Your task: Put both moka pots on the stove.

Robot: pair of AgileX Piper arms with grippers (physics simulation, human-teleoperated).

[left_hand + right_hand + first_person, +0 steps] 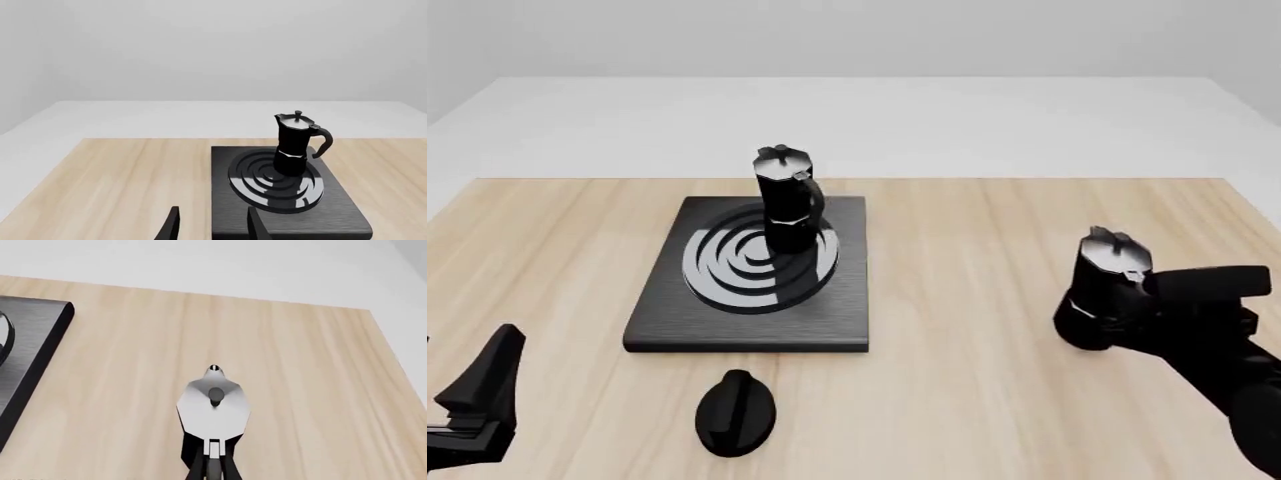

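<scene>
One moka pot (785, 198) (295, 142) stands upright on the ring burner of the stove (667, 320) (333, 212). The other moka pot (1105, 288) (213, 400) is over the right side of the table, leaning a little. My right gripper (1144, 300) (213, 467) comes in from the right and is shut on its handle. Whether its base touches the wood is unclear. My left gripper (487, 388) (212, 227) is open and empty at the near left, short of the stove's near edge.
An oval black knob (735, 411) lies on the wood just in front of the stove. The stove's corner (33, 340) shows in the right wrist view. Bare wood separates the stove from the held pot.
</scene>
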